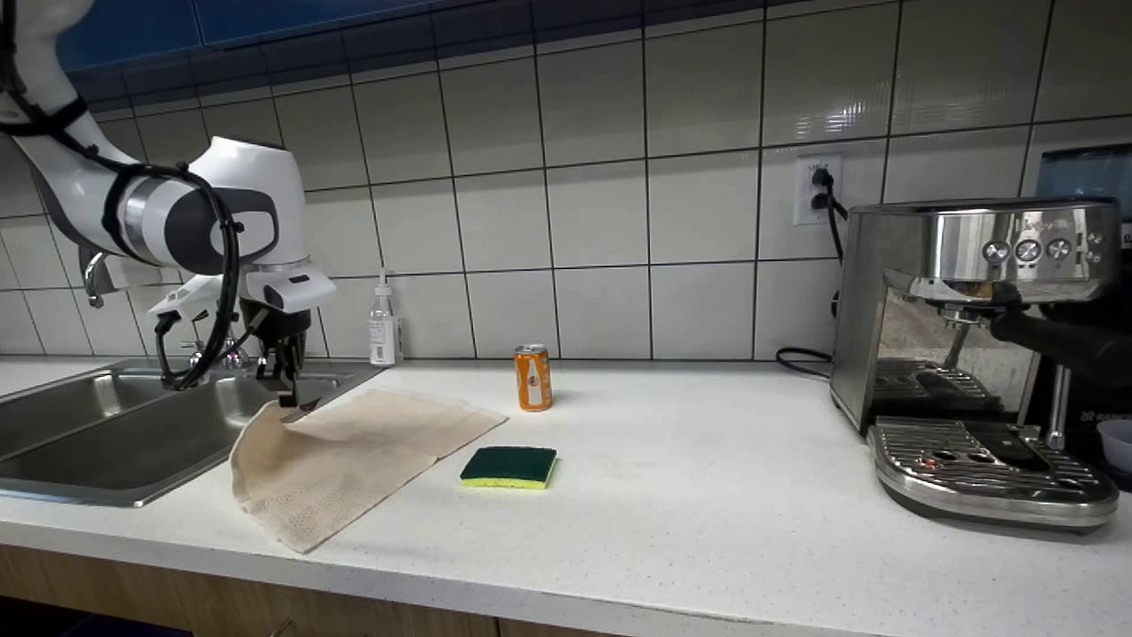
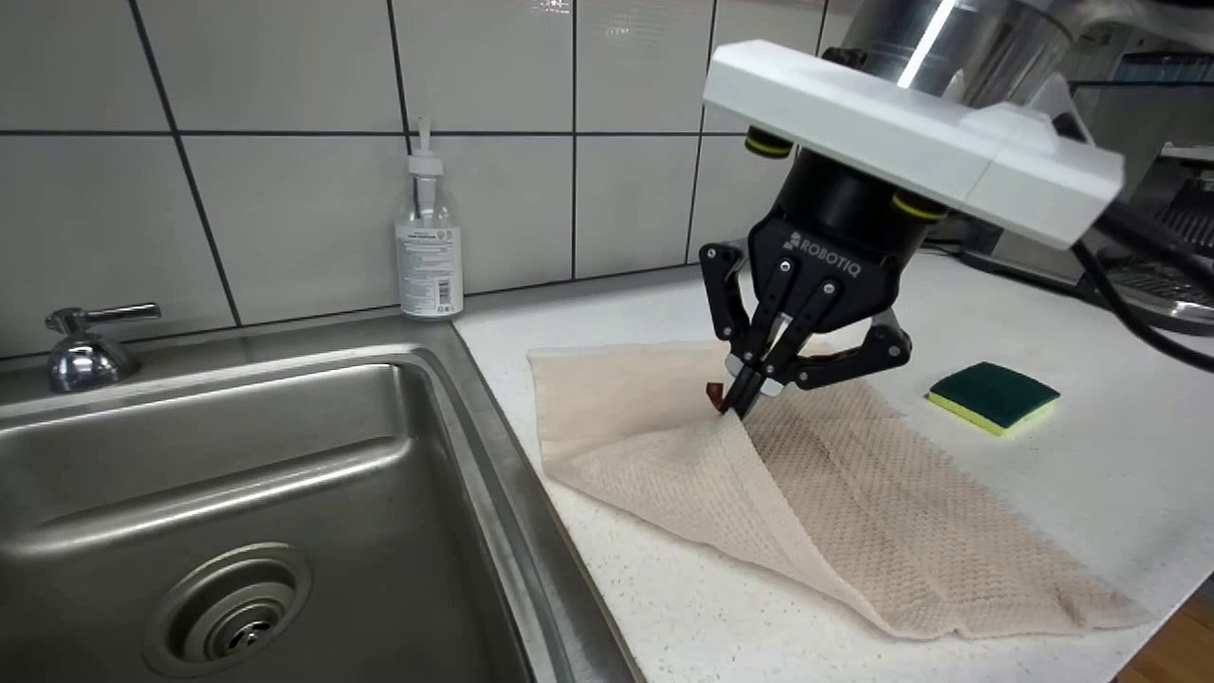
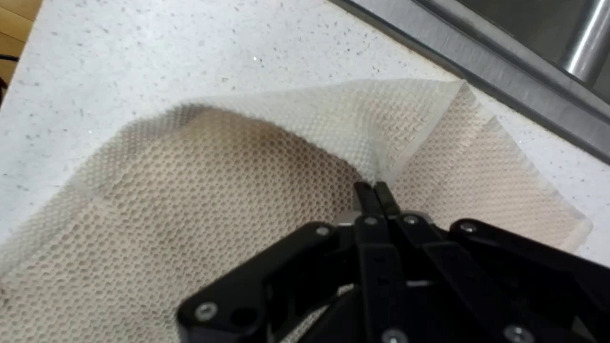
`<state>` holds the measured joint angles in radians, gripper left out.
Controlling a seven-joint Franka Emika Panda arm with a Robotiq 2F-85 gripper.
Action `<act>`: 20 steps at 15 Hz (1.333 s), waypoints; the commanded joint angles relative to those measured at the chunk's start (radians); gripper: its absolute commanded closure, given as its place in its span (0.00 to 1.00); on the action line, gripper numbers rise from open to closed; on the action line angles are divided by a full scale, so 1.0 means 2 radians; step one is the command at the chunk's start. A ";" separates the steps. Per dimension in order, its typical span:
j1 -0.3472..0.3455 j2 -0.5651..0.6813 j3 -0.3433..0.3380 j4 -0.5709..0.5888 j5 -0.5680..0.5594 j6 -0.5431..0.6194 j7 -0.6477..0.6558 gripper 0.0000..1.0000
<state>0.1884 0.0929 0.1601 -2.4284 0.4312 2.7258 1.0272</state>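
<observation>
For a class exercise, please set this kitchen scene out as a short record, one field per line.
Held: cloth, beige
Jaws: shut, pinching the cloth
Cloth state: partly raised, partly lying on the counter
Alongside: sink, steel
Beside cloth: sponge, green top, yellow below, not touching it
Standing upright: orange can; pump bottle by the sink
Appliance: coffee machine, farther along the counter

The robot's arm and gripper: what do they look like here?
The arm has rounded white shells, dark grey panels and a silvery ring; black straps wrap it and black cables run outside. A flat white plate sits above the gripper, which is black, with hinged links, slim fingers, silvery screws and pale ROBOTIQ lettering.
</observation>
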 commanded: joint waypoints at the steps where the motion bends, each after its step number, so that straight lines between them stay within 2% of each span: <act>1: -0.011 -0.028 -0.006 -0.008 0.004 -0.015 -0.018 1.00; 16: -0.041 -0.031 -0.040 0.009 -0.012 -0.008 -0.057 1.00; 20: -0.047 -0.023 -0.045 0.019 -0.005 -0.002 -0.101 1.00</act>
<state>0.1141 0.0419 0.0735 -2.4149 0.4235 2.7277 0.8947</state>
